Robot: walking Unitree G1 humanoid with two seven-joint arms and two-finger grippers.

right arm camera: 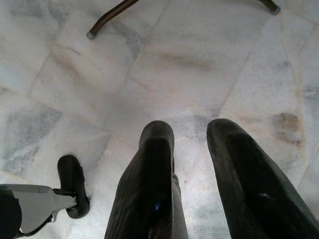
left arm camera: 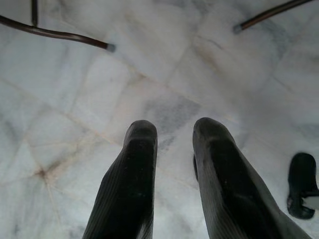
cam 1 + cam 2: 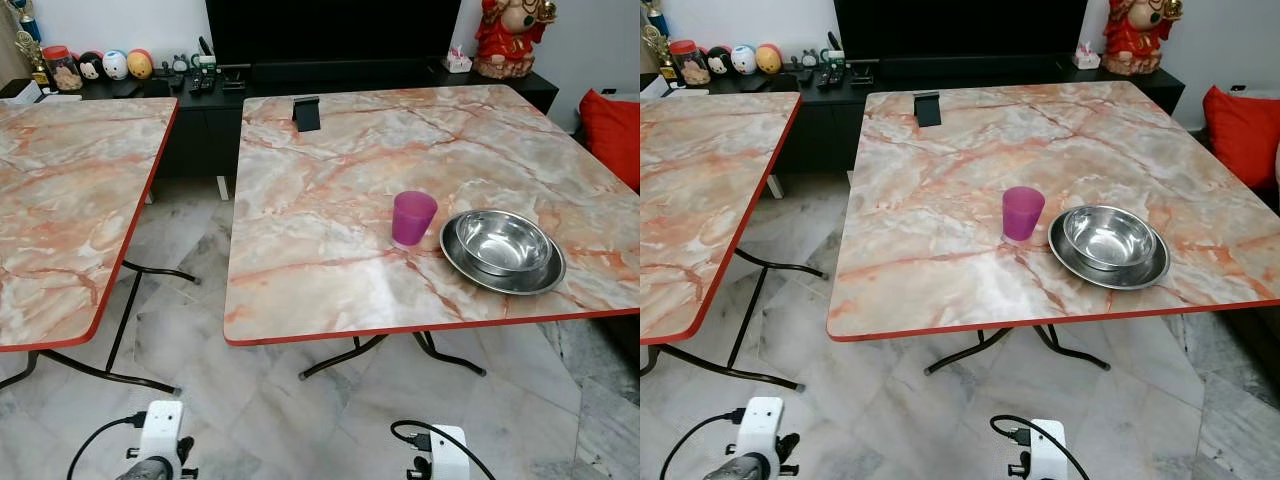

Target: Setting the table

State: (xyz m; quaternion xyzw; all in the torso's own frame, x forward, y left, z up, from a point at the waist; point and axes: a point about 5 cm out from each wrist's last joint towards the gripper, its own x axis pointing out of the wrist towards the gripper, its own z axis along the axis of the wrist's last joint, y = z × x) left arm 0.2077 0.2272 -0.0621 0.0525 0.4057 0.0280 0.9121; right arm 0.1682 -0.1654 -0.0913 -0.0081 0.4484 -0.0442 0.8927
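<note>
Table point(image 3: 330, 210) at frame centre, marble-patterned with a red edge, carrying everything the task concerns. Second table point(image 3: 70, 200) at far left, well apart across a strip of floor point(image 3: 190, 330). Dark cabinet point(image 3: 200, 90) along the top, with small figurines at upper left and a red statue point(image 3: 510, 35) at upper right. Steel bowl point(image 3: 502, 240) nested in a steel plate point(image 3: 480, 270) at right of centre, near the front edge. Purple cup point(image 3: 413, 217) upright just left of the plate, barely apart from its rim. Small dark stand point(image 3: 307, 112) near the far edge.

Both arms hanging low, nothing held, so probably an approach stage. Best done by stepping squarely up to the front edge before raising an arm, then taking the cup by its side wall, clear of the plate rim, and lifting the bowl straight up so the plate stays put.

Head views give the table layout and just the white wrist housings at the bottom. Wrist views give what those miss: left gripper point(image 2: 174, 134) and right gripper point(image 1: 189, 134), each with fingers spread and empty, aimed at the marble floor beside table-leg ends.
</note>
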